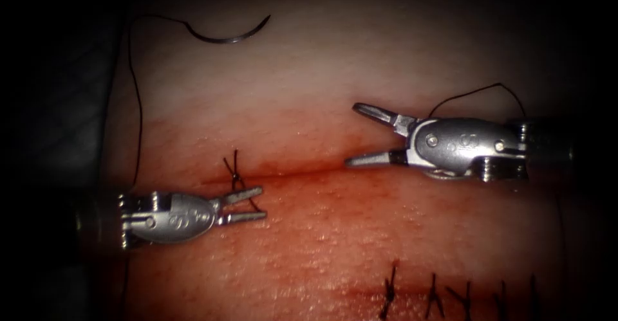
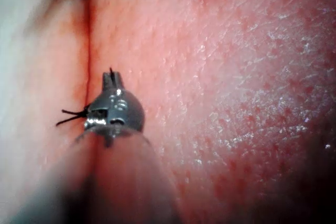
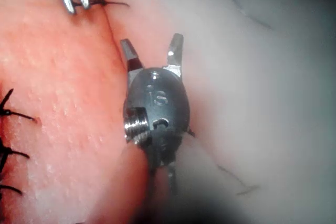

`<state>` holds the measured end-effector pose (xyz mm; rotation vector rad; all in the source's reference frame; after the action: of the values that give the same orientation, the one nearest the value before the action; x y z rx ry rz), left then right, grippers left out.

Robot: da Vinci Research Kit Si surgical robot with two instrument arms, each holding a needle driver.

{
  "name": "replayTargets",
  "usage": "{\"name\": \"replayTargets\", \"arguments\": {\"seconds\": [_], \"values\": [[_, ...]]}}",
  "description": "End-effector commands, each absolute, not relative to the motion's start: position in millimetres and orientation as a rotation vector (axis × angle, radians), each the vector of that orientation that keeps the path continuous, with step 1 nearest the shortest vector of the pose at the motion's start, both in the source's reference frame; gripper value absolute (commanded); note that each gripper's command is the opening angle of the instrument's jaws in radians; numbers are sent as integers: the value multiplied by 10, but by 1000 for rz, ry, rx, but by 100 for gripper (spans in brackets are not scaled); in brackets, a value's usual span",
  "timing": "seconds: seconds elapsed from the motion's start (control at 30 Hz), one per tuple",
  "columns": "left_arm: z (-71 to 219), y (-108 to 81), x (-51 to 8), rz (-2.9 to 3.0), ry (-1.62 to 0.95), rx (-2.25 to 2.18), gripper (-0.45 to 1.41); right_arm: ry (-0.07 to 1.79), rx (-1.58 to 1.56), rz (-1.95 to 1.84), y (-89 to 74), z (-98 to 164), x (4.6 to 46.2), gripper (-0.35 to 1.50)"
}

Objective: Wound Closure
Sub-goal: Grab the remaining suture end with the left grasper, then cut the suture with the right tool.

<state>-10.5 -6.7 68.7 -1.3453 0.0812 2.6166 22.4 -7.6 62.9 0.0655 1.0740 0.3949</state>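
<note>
at eleven o'clock on the pale tissue (image 1: 322, 76) lies the thin curved needle (image 1: 228, 35), free, its dark thread (image 1: 136, 102) trailing to seven. left tool (image 1: 254, 205) jaws slightly apart beside the knot (image 1: 236, 176), empty; right tool (image 1: 367, 134) wide apart, empty. risk: loose thread snagging a tool. glistening, pebbled surface.

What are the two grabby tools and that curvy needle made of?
Left tool and right tool: likely polished metal, silvery with bright glints; both hold nothing, jaws open. Needle: thin, dark, probably steel wire, lying free on the tissue, not in it, trailing dark thread.
</note>
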Motion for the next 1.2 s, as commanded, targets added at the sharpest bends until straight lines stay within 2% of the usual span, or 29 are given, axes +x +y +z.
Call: {"name": "replayTargets", "arguments": {"seconds": [0.03,0.3,0.5,0.73,0.93,1.2], "values": [[691,-66,-109,2628,89,-1351,-45,1073,67,391,-78,635,234,141],[683,-59,-91,2659,146,-1392,-45,1172,152,307,-96,646,255,115],[678,-51,-75,2612,163,-1435,-45,1301,203,199,-109,662,292,121],[676,-50,-57,2607,161,-1446,-45,1383,193,158,-111,678,338,118],[676,-52,-52,2605,159,-1457,-45,1370,164,158,-109,685,376,128],[673,-54,-54,2603,158,-1461,-45,1324,166,133,-116,698,404,133]]}}
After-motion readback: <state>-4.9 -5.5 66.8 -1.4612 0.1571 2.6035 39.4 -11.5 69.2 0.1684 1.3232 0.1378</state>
